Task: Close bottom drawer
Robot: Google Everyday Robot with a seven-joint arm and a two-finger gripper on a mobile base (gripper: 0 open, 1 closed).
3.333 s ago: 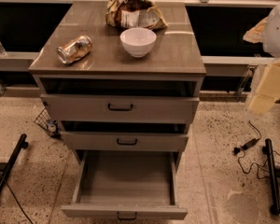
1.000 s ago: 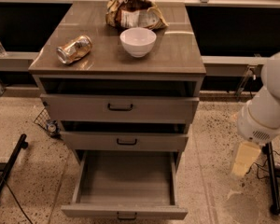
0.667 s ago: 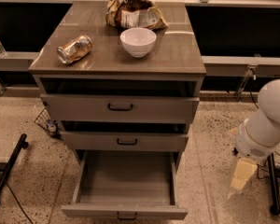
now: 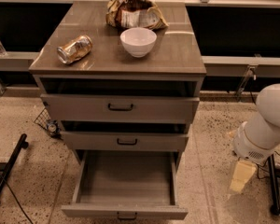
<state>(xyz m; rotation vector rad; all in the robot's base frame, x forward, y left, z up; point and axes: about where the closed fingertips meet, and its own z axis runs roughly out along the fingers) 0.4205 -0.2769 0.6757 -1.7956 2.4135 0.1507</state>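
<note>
On the cabinet's surface [image 4: 177, 55], a can [image 4: 74, 49] lies at the left, a bowl [image 4: 138, 41] sits right of it near the middle, and a crumpled bag [image 4: 135, 13] rests behind the bowl. Below the surface, the top drawer [image 4: 154, 108] stands above the middle drawer [image 4: 154, 142]. Beneath both, the bottom drawer [image 4: 126, 183] juts well forward of them. The robot arm [image 4: 266, 125] is to the cabinet's right, apart from it. What seems to be the gripper [image 4: 241, 176] hangs under the arm, level with the bottom drawer.
</note>
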